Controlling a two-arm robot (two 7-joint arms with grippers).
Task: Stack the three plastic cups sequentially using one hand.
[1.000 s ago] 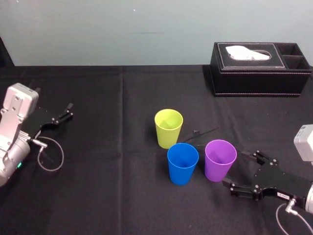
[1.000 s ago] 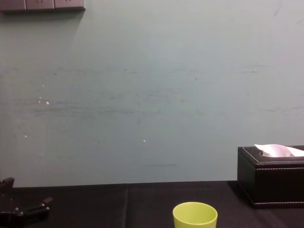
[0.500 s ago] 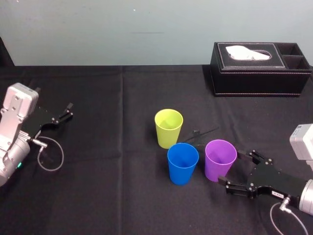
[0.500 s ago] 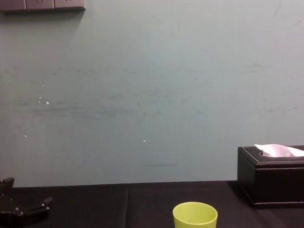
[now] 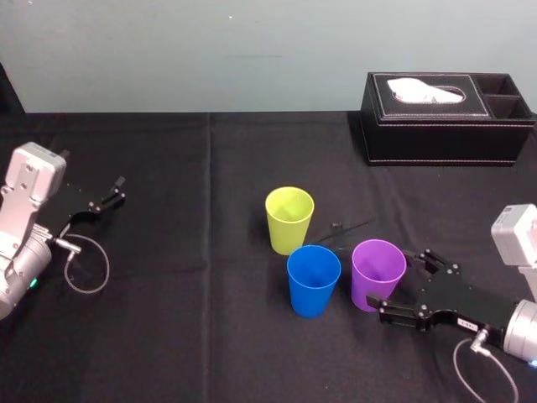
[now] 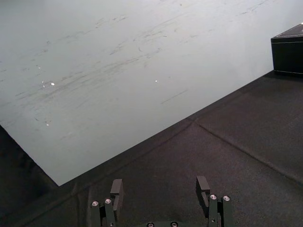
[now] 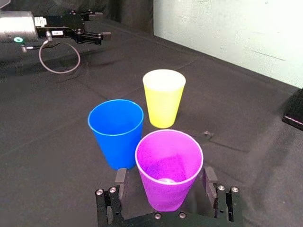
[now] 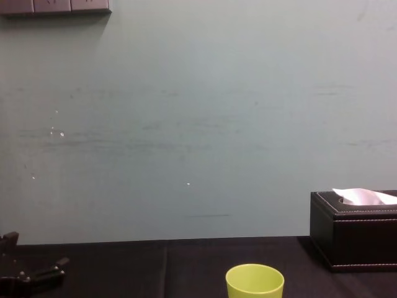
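Three cups: they all stand upright on the black table (image 5: 168, 336), mouths up, none inside another.
Lime-green cup (image 5: 289, 220): at 11 o'clock from the blue one and farthest from the robot. Its rim peeks up at the bottom of the chest view.
Blue cup (image 5: 313, 280): closest to the robot, just beside the purple one.
Purple cup (image 5: 377, 274): at 3 o'clock from the blue cup, sitting between the right gripper's fingers.
Right gripper (image 5: 401, 284): low by the table, reaching in from 4 o'clock of the purple cup. Its fingers (image 7: 119, 176) are spread wide, one on each side of the cup. The right wrist view shows a little gap on both sides.
Left gripper (image 5: 118, 190): far off at 9 o'clock from the cups, fingers spread apart, holding nothing.
Tissue box (image 5: 445, 117): black, at 1 o'clock from the cups and well apart from them, by the wall.
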